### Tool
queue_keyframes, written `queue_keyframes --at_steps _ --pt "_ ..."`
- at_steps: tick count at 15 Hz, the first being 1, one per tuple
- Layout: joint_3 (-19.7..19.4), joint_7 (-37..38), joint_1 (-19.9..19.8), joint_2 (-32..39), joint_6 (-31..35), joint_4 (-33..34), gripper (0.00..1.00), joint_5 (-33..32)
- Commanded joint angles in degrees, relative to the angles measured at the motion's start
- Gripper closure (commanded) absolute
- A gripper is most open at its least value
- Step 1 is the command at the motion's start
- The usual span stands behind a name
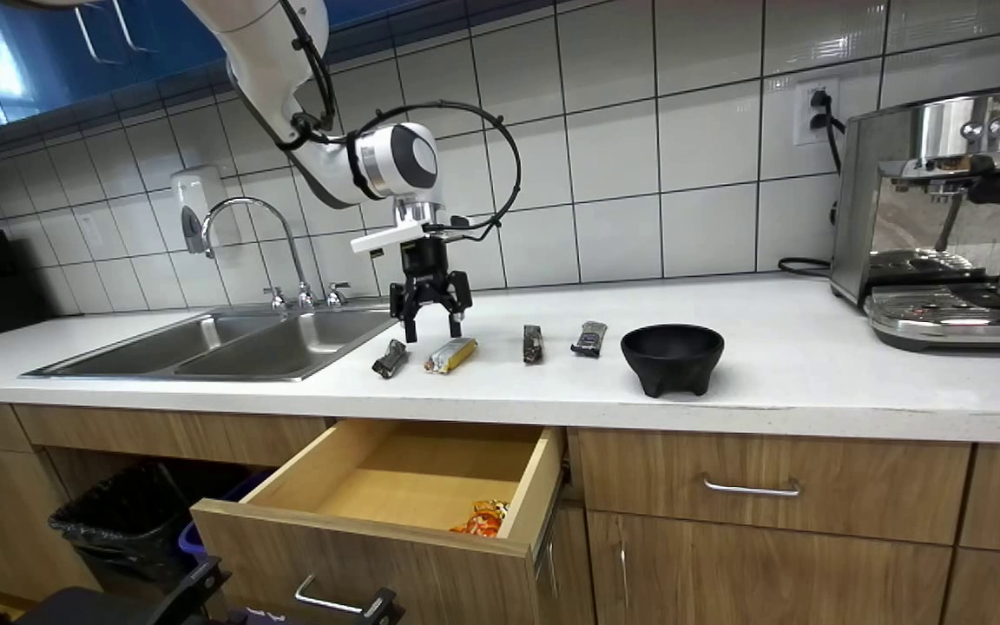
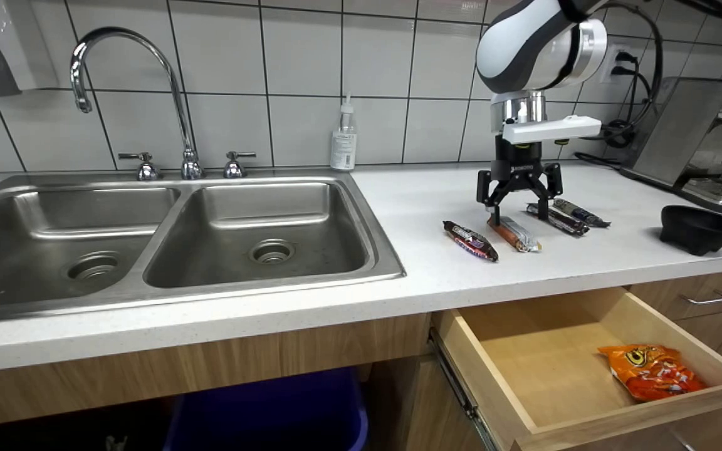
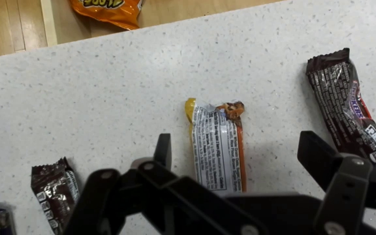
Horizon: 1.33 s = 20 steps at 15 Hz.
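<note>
The slim snack bar (image 3: 219,150) in a crinkled silvery-white wrapper, edged with yellow and orange and covered in fine print, lies at the centre of the wrist view. Over it I see the black two-fingered gripper (image 1: 432,332), its fingers spread wide to either side and holding nothing. A dark brown Snickers bar (image 3: 341,104) lies at the right, on the same speckled white countertop (image 3: 109,91). In an exterior view, a double stainless-steel sink (image 1: 318,340) sits left of centre, a pulled-out pale wooden drawer (image 1: 413,473) at bottom centre, a round black bowl (image 1: 672,358) right of centre, and glossy white tiles (image 1: 613,161) behind.
</note>
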Motion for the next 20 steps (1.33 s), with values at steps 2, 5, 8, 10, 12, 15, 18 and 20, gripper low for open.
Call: queue_keyframes --at_steps 2,5,8,10,12,15,18,20 --pt "-0.29 -0.13 0.23 0.06 -0.15 0.21 0.00 0.19" --pt "-0.38 0.58 -0.18 -0.64 2.47 -1.40 0.00 0.86" --pt "-0.95 1.77 -0.19 -1.13 8.76 -4.00 0.00 0.82" --pt "-1.07 1.38 -0.39 -1.13 11.67 -5.36 0.00 1.06" --pt "-1.05 1.09 -0.38 -0.92 13.62 -6.29 0.00 1.14" --pt "-0.87 0.71 -0.31 -0.83 15.15 -7.10 0.00 1.29" --pt "-0.77 0.59 -0.28 -0.81 15.98 -7.40 0.00 1.59" --pt "-0.68 0.53 -0.33 -0.80 16.24 -7.46 0.00 1.87"
